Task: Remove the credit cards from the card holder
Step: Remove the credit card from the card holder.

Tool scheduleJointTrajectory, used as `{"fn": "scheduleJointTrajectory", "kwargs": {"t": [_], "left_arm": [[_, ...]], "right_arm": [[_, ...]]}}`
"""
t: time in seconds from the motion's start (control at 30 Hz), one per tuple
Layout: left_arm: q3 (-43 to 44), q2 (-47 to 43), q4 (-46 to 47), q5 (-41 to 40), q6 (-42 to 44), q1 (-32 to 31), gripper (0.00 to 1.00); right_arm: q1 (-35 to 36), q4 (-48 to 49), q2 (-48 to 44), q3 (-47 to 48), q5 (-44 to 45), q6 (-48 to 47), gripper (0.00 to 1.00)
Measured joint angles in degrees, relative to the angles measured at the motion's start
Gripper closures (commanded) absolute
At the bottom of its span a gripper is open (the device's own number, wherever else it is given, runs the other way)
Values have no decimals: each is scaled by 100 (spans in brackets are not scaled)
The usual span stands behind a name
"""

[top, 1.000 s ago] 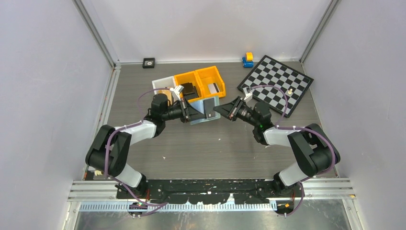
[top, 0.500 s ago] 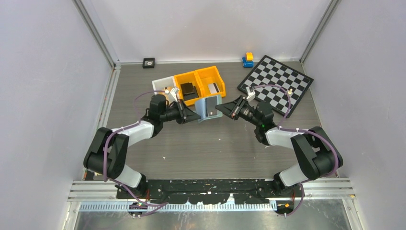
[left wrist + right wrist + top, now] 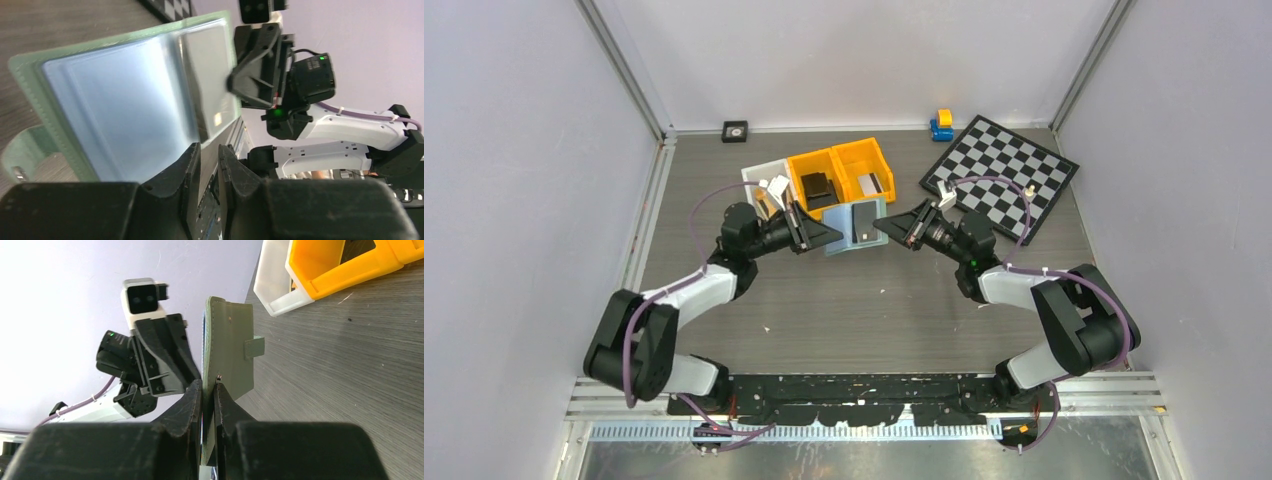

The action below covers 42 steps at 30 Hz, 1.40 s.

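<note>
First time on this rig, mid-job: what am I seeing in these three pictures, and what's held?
These are two robot arms with two-finger grippers. The wide picture looks down from above and behind them; the other two come from cameras on each wrist. On the table are orange bins, a white bin and a checkerboard. The right gripper clamps the green card holder by one edge. The left gripper, jaws slightly apart, sits at its clear blue sleeves and seems to grip nothing.
</note>
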Motion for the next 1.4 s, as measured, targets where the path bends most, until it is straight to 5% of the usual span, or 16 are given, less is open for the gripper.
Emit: {"fn": "scheduleJointTrajectory", "kwargs": {"t": [0.17, 0.43, 0.77, 1.07, 1.33, 1.4], "left_arm": [[-44, -695, -306, -271, 433, -87, 60], [-39, -520, -577, -330, 704, -337, 52], [87, 190, -186, 74, 286, -334, 55], [295, 595, -81, 334, 59, -328, 70], [295, 715, 238, 483, -188, -291, 100], [295, 750, 369, 542, -243, -289, 100]], "right_arm": [[28, 20, 2, 0, -31, 15, 99], [109, 177, 2, 0, -107, 61, 100], [116, 186, 192, 4, -105, 68, 99], [168, 463, 378, 24, -157, 186, 99], [162, 1021, 527, 63, -199, 494, 100], [155, 1097, 527, 79, -197, 516, 100]]}}
